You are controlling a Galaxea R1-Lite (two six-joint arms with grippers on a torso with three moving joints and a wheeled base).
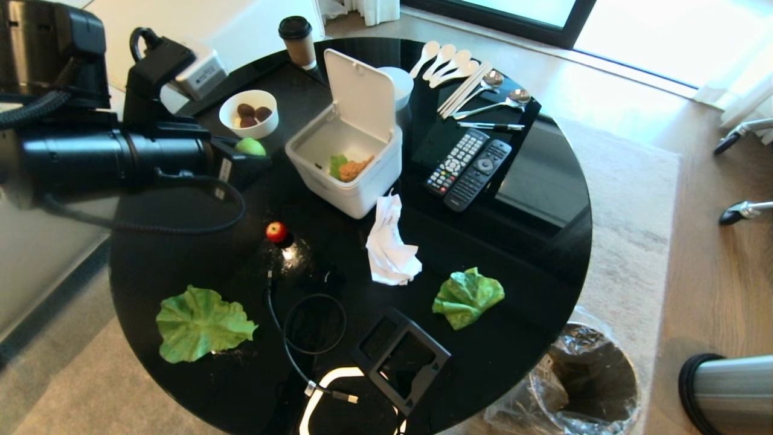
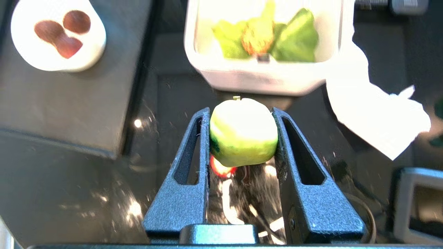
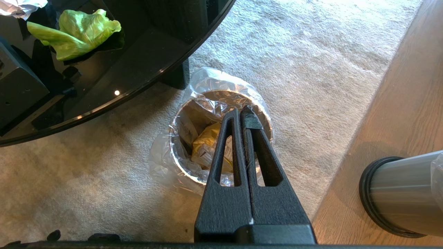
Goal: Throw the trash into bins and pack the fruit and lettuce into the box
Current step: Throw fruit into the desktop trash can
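The left gripper [image 2: 242, 138] is clamped on the green apple [image 2: 243, 133], one finger against each side of the fruit, holding it above the round black table [image 1: 531, 254] beside the white box [image 1: 344, 172], whose hinged lid stands up. Inside the box lie some green leaf and an orange-brown item. The red apple [image 1: 276, 231] sits on the table nearer the robot than the box. The crumpled white tissue [image 1: 391, 244] lies just in front of the box. One lettuce leaf [image 1: 200, 323] rests flat near the table's left front edge; the other lettuce leaf [image 1: 468, 296] lies to the right of the tissue. The right gripper [image 3: 244, 116] hangs with its fingers pressed together, empty, above a lined steel bin [image 3: 193, 103] on the carpet, which contains the yellow wrapper [image 3: 204, 145]. A second bin [image 3: 401, 193] stands upright on the wooden floor
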